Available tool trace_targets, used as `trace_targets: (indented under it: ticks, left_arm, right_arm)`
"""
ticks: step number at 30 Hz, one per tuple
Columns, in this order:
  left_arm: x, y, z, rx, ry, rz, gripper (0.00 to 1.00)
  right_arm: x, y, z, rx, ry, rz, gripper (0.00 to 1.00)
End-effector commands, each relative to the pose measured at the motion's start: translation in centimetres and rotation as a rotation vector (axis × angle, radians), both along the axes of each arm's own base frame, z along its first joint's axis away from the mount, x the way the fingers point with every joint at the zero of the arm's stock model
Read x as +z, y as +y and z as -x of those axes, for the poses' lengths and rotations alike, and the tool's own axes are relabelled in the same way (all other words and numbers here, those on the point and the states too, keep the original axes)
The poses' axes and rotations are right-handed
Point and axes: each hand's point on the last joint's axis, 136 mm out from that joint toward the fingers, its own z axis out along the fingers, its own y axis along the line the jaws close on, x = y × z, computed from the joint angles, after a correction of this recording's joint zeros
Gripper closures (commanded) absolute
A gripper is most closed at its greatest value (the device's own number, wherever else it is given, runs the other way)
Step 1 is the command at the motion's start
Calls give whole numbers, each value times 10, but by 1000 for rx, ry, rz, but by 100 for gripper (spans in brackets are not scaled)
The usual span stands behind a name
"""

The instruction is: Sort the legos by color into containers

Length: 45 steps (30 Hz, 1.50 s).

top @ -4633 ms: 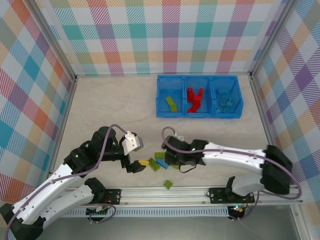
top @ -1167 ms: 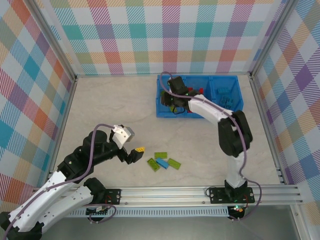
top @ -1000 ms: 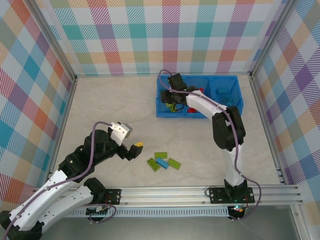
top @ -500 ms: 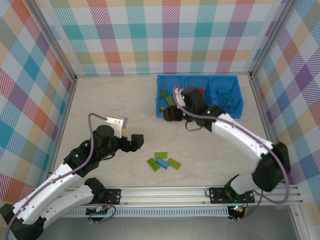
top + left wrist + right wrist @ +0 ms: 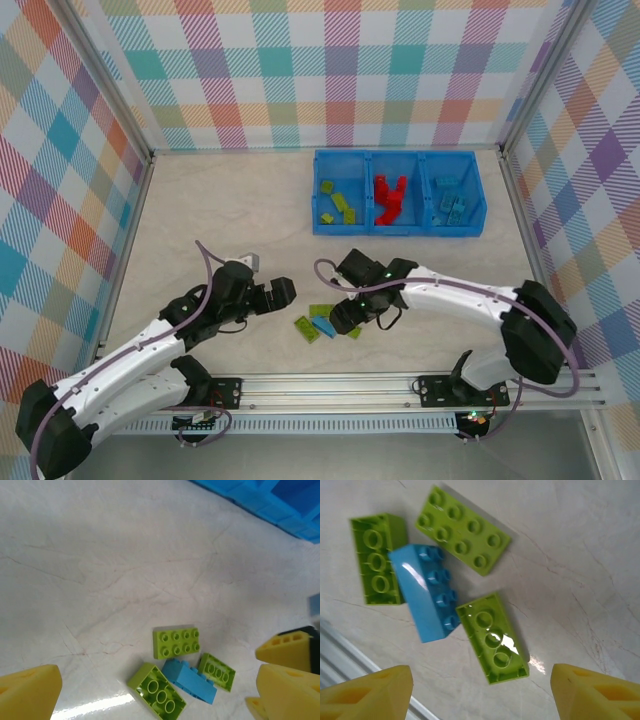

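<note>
My left gripper (image 5: 280,292), right gripper (image 5: 482,690): jaws released, empty.
Blue plastic brick (image 5: 427,600) touches lime green plastic bricks (image 5: 492,637) near table (image 5: 220,220)'s front edge.

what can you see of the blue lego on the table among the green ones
The sky-blue glossy plastic lego brick is tipped on its side, round studs facing sideways. It lies on the pale marbled table, pressed between two lime green bricks turned hollow side up: one green brick along its back, the other green brick at its studded corner. A studs-up green brick sits near one end; contact is unclear.
</note>
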Motion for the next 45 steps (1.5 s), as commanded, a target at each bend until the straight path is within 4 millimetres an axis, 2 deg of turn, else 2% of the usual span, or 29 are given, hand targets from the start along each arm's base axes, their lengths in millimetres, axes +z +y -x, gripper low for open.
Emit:
trace_targets:
  ticks: [1, 7, 12, 18, 22, 26, 30, 32, 35, 37, 40, 42, 45]
  left_arm:
    - [-2, -3, 6, -39, 23, -9, 0]
    - [-4, 9, 5, -1, -17, -36, 0]
    - [-5, 12, 4, 9, -45, -24, 0]
    - [-1, 11, 3, 4, -56, -26, 0]
    - [-1, 13, 4, 8, -52, -33, 0]
    - [-3, 15, 5, 9, -52, -42, 0]
    - [-1, 18, 2, 36, -66, -39, 0]
    - [-1, 22, 1, 75, -57, -34, 0]
    - [-1, 27, 0, 122, -48, -28, 0]
    - [-1, 34, -1, 168, -39, -31, 0]
    - [10, 36, -3, 157, -84, -39, 0]
    - [20, 36, -3, 124, -132, -52, 0]
    - [25, 40, -2, 116, -157, -73, 0]
  right_arm:
    - [-17, -8, 2, 13, 32, 100, 27]
    - [-35, -5, 11, 39, 100, 130, 34]
    - [-47, -4, 18, 35, 131, 147, 40]
    - [-55, -6, 14, -22, 114, 171, 61]
    - [-44, -11, 0, -84, 25, 152, 78]
    - [-9, 0, -22, -135, -77, 22, 82]
    - [59, 17, -79, -239, -241, -182, 86]
    - [99, 23, -119, -285, -363, -244, 86]
    - [132, 26, -183, -358, -485, -285, 84]
    - [135, 24, -226, -417, -527, -268, 83]
    - [127, 24, -276, -474, -527, -244, 82]
    - [115, 27, -300, -486, -506, -217, 79]
    - [106, 31, -322, -483, -479, -197, 62]
